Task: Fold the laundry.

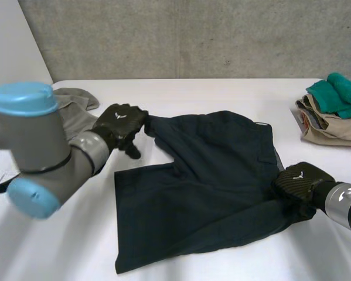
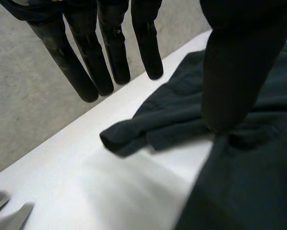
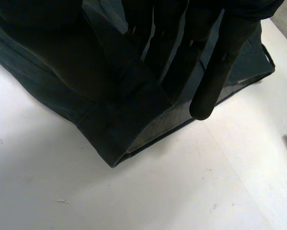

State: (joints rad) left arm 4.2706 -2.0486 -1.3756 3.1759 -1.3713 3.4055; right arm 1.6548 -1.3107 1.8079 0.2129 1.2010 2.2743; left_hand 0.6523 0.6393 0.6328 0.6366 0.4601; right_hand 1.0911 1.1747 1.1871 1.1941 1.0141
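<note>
Dark shorts (image 1: 210,175) lie spread on the white table (image 1: 222,93). My left hand (image 1: 119,124) hovers at their far left corner. In the left wrist view its fingers (image 2: 105,52) hang straight above the bare table, and its thumb (image 2: 229,72) stands over the cloth (image 2: 248,182); nothing is held. A rumpled leg end (image 2: 129,136) lies below the fingertips. My right hand (image 1: 301,180) sits on the right edge of the shorts. In the right wrist view its fingers (image 3: 215,72) and thumb pinch a doubled edge of the cloth (image 3: 114,120), whose grey inside shows.
A grey garment (image 1: 75,99) lies at the far left behind my left arm, and part of it shows in the left wrist view (image 2: 4,211). A stack of folded clothes (image 1: 333,108), teal on beige, stands at the right edge. The front of the table is bare white.
</note>
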